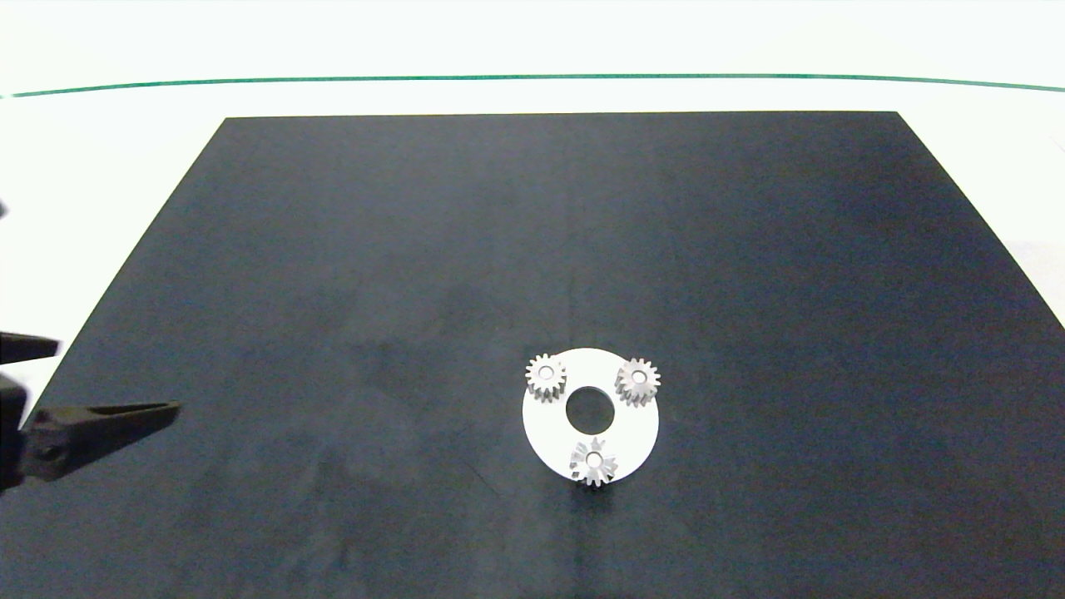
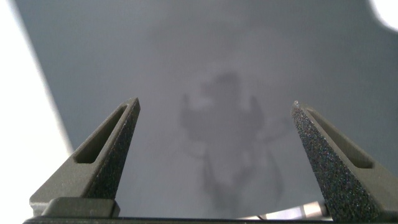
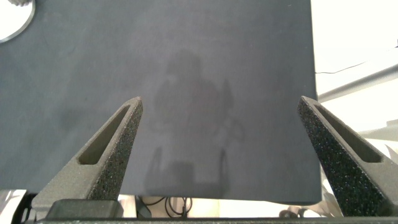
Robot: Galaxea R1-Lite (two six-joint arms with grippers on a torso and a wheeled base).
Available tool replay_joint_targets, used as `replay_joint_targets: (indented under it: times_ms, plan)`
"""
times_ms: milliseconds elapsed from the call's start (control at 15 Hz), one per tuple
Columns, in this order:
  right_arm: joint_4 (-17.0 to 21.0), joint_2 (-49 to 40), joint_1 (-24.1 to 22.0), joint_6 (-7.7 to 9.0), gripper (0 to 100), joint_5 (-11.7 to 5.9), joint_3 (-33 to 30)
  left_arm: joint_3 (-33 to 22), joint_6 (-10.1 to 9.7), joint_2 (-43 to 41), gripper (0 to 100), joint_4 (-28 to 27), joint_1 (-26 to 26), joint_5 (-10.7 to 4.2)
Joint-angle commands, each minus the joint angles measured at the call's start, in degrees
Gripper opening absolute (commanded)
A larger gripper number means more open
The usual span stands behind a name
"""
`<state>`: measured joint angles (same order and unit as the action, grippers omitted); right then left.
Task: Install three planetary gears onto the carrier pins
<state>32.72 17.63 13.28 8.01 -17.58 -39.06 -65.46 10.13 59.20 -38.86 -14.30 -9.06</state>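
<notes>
- Three gears sit on the white disc (image 1: 641, 433), one on each pin: the far-left gear (image 1: 546, 377), the far-right gear (image 1: 637, 381) and the near gear (image 1: 593, 462).
- A pale pin tip shows in each gear's centre hole; the pins themselves are otherwise hidden by the gears.
- The gears stand in a triangle around the disc's large central hole, apart from one another.
- The disc lies flat on the black mat (image 1: 333, 291), in its near half, slightly right of the middle.
- The mat rests on a white table (image 1: 125, 141).
- The left gripper (image 2: 214, 134) hovers at the mat's near-left edge, well apart from the disc, fingers spread wide with nothing between them.
- The right gripper (image 3: 221, 130) is out of the head view; its wrist camera shows it over the mat near an edge, fingers spread wide and empty, with a sliver of the disc in the corner.
</notes>
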Motion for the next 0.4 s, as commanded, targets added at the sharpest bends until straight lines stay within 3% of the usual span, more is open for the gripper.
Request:
replay_joint_targets:
  times_ms: [67,267,333,400]
  plan:
    - [-0.29,2.06,-6.86,0.16,100,-0.18,-2.95,10.09,-0.37,-18.77,100,-1.39,18.52,0.36]
    - [-0.02,0.74,-9.67,-0.01,100,-0.09,-1.72,18.71,-0.55,-30.28,100,-1.48,20.19,0.27]
    - [-0.02,0.13,-10.64,-1.33,100,-0.09,-1.2,22.48,-0.37,-35.64,100,-1.39,20.28,0.0]
    - [-0.02,-0.66,-10.99,-3.7,100,-0.26,-1.02,25.3,-0.29,-39.77,100,-1.21,20.28,0.0]
